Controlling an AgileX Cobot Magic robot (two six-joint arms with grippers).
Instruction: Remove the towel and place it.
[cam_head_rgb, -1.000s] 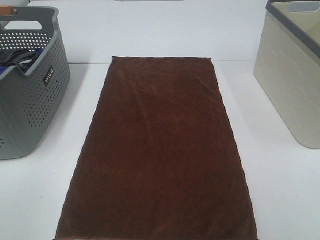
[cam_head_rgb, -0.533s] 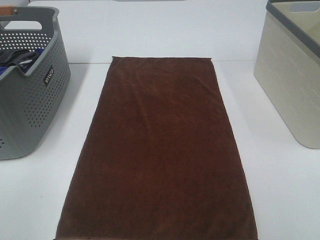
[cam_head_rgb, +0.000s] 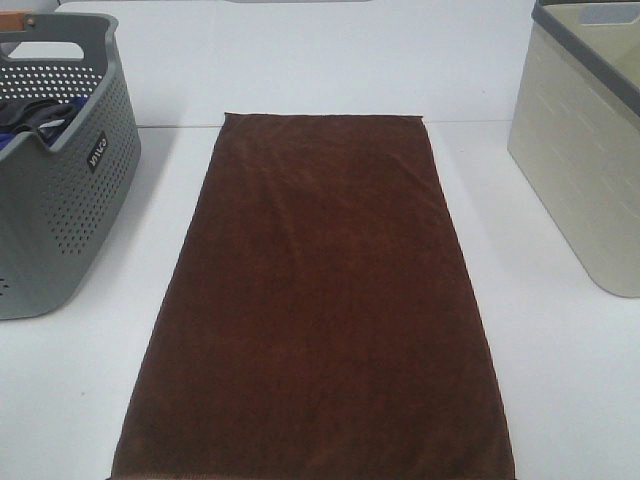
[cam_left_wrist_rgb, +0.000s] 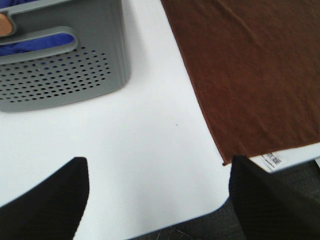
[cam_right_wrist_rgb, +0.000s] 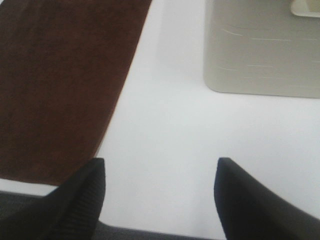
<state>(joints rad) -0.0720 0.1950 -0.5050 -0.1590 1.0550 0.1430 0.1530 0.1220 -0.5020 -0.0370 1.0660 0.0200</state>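
The dark reddish-brown towel (cam_head_rgb: 315, 300) lies spread flat down the middle of the white table (cam_head_rgb: 560, 380), reaching to the front edge. It also shows in the left wrist view (cam_left_wrist_rgb: 250, 75), with its small white care label (cam_left_wrist_rgb: 271, 160) at the near corner, and in the right wrist view (cam_right_wrist_rgb: 55, 85). No arm shows in the exterior view. My left gripper (cam_left_wrist_rgb: 157, 200) is open and empty above the table's front edge, left of the towel's corner. My right gripper (cam_right_wrist_rgb: 160, 200) is open and empty above bare table, right of the towel.
A grey perforated basket (cam_head_rgb: 60, 190) holding dark blue and black cloth stands at the left; it also shows in the left wrist view (cam_left_wrist_rgb: 60, 60). A beige bin (cam_head_rgb: 585, 150) with a dark rim stands at the right, and in the right wrist view (cam_right_wrist_rgb: 260, 50).
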